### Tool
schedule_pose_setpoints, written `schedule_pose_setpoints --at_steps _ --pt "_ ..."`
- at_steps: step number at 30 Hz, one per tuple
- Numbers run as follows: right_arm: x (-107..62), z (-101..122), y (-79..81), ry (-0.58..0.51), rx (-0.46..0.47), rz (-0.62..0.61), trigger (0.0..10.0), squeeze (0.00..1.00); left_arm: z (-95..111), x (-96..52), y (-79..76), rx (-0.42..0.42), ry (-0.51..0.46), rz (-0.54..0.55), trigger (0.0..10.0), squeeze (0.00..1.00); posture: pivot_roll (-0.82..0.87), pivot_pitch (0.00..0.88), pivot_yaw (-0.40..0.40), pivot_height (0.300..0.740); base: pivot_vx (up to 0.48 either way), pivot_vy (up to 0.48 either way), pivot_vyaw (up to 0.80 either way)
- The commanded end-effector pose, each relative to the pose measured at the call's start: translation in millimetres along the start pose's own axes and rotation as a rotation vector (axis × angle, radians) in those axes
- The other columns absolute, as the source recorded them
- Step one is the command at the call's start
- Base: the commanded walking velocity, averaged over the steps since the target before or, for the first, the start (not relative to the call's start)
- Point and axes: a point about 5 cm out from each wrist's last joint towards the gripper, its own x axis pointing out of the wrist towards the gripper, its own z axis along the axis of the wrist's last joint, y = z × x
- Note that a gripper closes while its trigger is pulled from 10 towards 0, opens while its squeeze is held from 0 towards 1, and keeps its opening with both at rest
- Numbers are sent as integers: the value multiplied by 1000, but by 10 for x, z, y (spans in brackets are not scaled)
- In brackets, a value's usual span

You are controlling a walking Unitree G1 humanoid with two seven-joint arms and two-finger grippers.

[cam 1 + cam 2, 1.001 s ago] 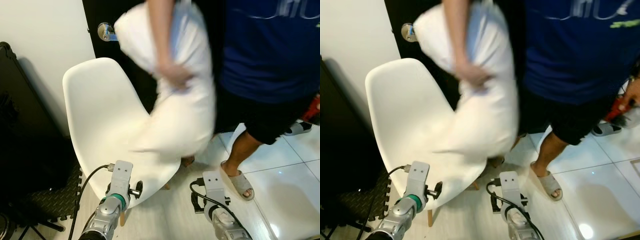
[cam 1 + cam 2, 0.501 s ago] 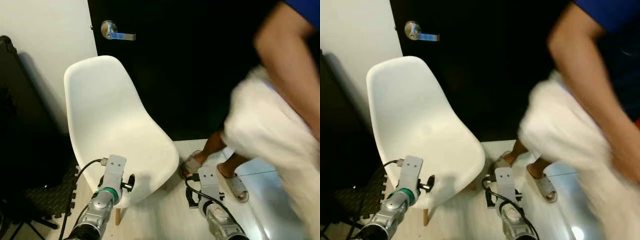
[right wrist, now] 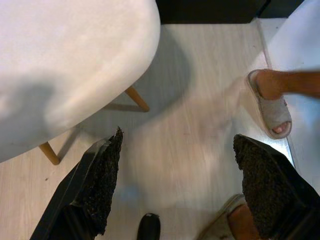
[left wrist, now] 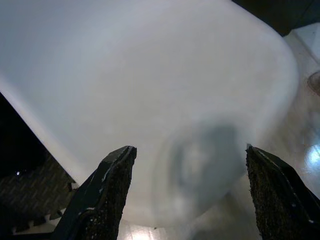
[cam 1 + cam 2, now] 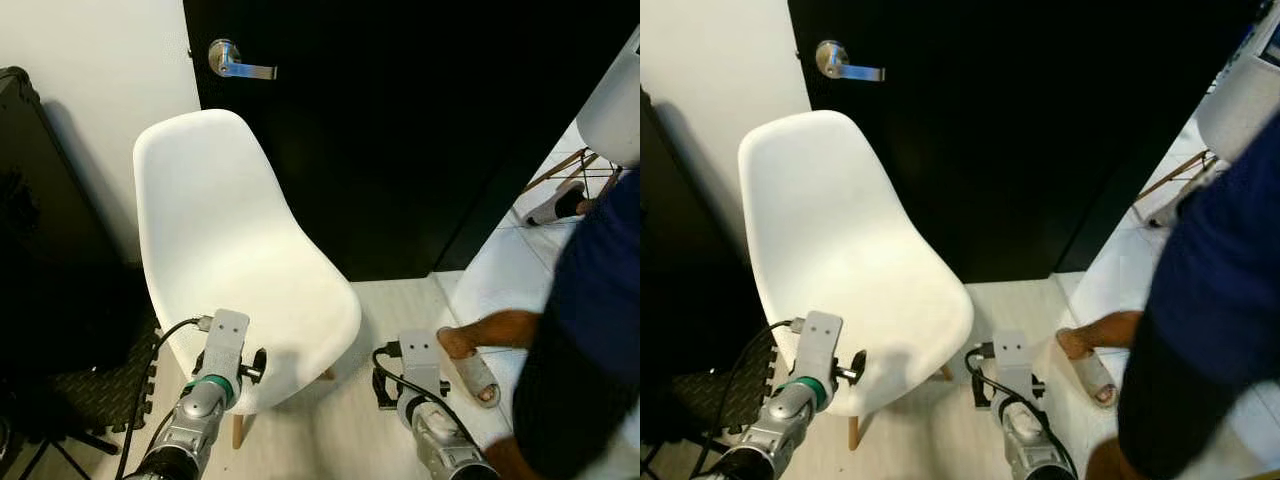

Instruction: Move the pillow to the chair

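Two grippers hang with fingers spread, holding nothing: the left gripper (image 4: 187, 200) over the white chair (image 5: 240, 260), the right gripper (image 3: 175, 190) above the floor (image 3: 200, 100). A person's sandalled foot (image 5: 470, 365) stands just beside the chair.

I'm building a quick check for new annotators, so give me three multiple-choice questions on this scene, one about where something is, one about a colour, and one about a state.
1. Where is the door handle?
A. above the chair back
B. under the seat
C. on the floor

2. What colour is the chair?
A. black
B. white
C. blue

3. How do the left gripper fingers stand?
A. shut on a pillow
B. shut on the chair leg
C. open, holding nothing

Answers:
1 A, the handle sits on the dark door above the backrest.
2 B, seat and back are plain white.
3 C, the left wrist view shows two fingers wide apart with the chair seat beyond them.
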Motion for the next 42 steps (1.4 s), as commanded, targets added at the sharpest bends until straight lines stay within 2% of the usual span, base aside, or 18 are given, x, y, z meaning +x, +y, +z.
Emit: schedule_pose_setpoints --at_steps 1,11,17,27,34,42 --pt "-18 -55 -60 10 13 -23 10000 0 -5 4 -21 3 5 -11 10000 0 36 0 37 740 0 0 0" --pt "-25 -54 -149 -5 49 -75 10000 0 59 39 -54 20 1 -36 10000 0 -2 0 72 740 0 0 0" --pt "-38 -72 -181 -11 35 -79 10000 0 77 47 -81 -7 -3 -40 10000 0 -5 0 69 740 0 0 0" --pt "-33 -48 -135 -27 43 -65 10000 0 38 20 -88 -16 -13 -41 10000 0 5 0 71 740 0 0 0" --pt "-45 -94 -146 -8 37 -73 10000 0 -40 3 -74 -13 21 -37 10000 0 -9 0 77 740 0 0 0" --pt "-57 -118 -137 -10 39 -72 10000 0 -8 9 -100 -13 1 -43 10000 0 -12 0 92 740 0 0 0"
